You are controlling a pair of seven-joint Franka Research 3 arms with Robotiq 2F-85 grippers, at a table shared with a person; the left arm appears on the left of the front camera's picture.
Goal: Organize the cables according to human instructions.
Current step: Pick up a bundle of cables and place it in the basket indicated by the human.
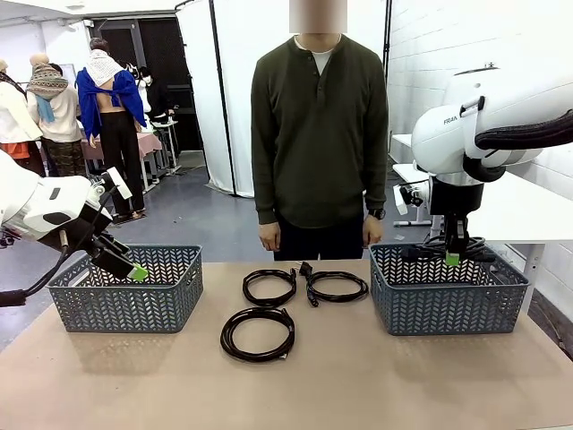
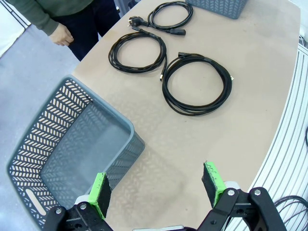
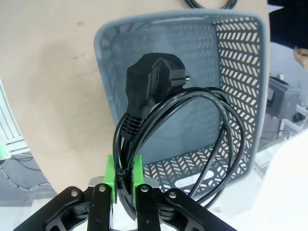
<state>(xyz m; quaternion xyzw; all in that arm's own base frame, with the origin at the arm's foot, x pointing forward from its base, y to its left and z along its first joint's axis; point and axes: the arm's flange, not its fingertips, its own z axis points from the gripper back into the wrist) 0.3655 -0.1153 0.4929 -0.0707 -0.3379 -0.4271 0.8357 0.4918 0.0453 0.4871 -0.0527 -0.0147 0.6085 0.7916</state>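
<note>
Pinching a coiled black power cable (image 3: 149,79) between its green pads (image 3: 111,173), the right gripper (image 3: 124,173) hangs above the right grey lattice plastic basket (image 3: 238,72). The left gripper (image 2: 156,185) — fingers spread wide — hovers by the left grey lattice basket (image 2: 62,125). Three more coiled black cables (image 1: 259,356) lie on the tan table (image 1: 358,385) between the baskets, before the olive-shirted person (image 1: 318,134).

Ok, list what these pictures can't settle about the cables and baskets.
- Front view: floors of the left basket and right basket, screened by their near walls.
- Right wrist view: the held cable's lower coil, behind the right gripper.
- Left wrist view: the right basket, cut off by the top edge.
</note>
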